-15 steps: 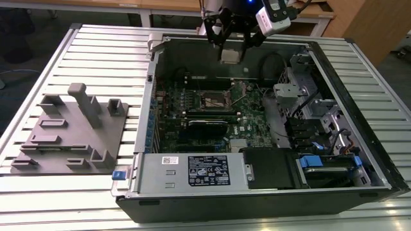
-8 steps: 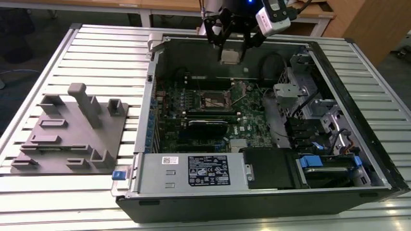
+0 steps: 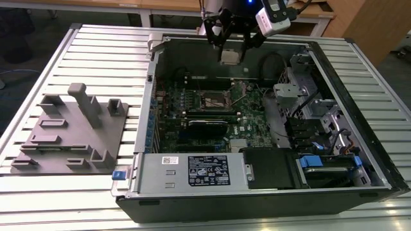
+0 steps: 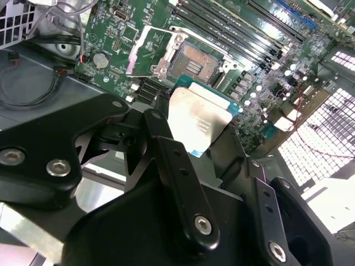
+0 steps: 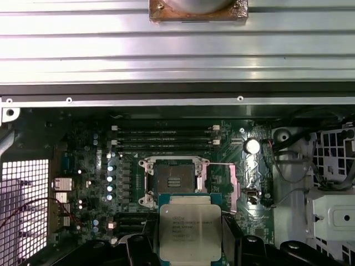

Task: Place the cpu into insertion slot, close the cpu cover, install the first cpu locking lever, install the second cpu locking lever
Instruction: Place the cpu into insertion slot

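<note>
My gripper (image 3: 231,53) hangs over the far edge of the open computer case and is shut on the cpu (image 3: 230,57). In both wrist views the cpu (image 4: 202,116) (image 5: 186,233) is a flat square chip with a pale silvery top, clamped by its edges between black fingers (image 4: 166,149). The insertion slot (image 3: 217,100) (image 5: 173,183) (image 4: 194,60) lies bare on the green motherboard, below and apart from the chip. The cpu cover (image 4: 148,52) stands swung up beside the slot, a thin silvery frame.
The case (image 3: 334,86) lies on its side on a slatted metal table (image 3: 103,43). A power supply (image 3: 192,171) and a drive cage with blue tabs (image 3: 321,161) fill its near end. A grey fixture block (image 3: 70,130) sits at the exterior view's left.
</note>
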Motion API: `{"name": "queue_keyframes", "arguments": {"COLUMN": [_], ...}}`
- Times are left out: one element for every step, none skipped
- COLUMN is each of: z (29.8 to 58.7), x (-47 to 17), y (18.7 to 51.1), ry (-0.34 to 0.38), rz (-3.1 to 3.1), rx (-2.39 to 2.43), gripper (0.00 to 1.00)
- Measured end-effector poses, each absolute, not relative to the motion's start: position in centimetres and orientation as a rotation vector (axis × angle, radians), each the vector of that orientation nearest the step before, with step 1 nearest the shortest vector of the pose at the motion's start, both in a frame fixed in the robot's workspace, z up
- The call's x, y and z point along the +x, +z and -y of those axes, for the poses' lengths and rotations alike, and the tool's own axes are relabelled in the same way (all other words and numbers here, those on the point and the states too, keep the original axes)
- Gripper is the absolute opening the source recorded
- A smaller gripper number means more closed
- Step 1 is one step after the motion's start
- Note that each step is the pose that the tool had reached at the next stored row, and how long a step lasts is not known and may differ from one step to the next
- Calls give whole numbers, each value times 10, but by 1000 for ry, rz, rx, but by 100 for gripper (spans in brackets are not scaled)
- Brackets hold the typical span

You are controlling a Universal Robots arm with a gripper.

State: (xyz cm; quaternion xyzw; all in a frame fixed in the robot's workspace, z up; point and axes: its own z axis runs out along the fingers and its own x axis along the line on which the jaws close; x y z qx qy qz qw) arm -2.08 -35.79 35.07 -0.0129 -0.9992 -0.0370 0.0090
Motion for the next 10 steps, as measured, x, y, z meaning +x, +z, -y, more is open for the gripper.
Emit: {"name": "queue_keyframes", "arguments": {"z": [358, 358, 358, 358, 358, 358, 358, 358, 358, 358], "x": [-21, -21, -21, -21, -21, -21, -21, -21, -21, -21], "y": [351, 350, 350, 350, 350, 349, 349, 349, 348, 348], "ry": [-115, -114, -113, -112, -111, -111, -110, -108, -107, -106], "rz": [3121, 3121, 3121, 3121, 3121, 3121, 3121, 3121, 3122, 3122], "rx": [-40, -40, -40, -40, -40, -40, -40, -40, -40, -40], "gripper": [54, 54, 54, 54, 54, 54, 54, 54, 54, 54]}}
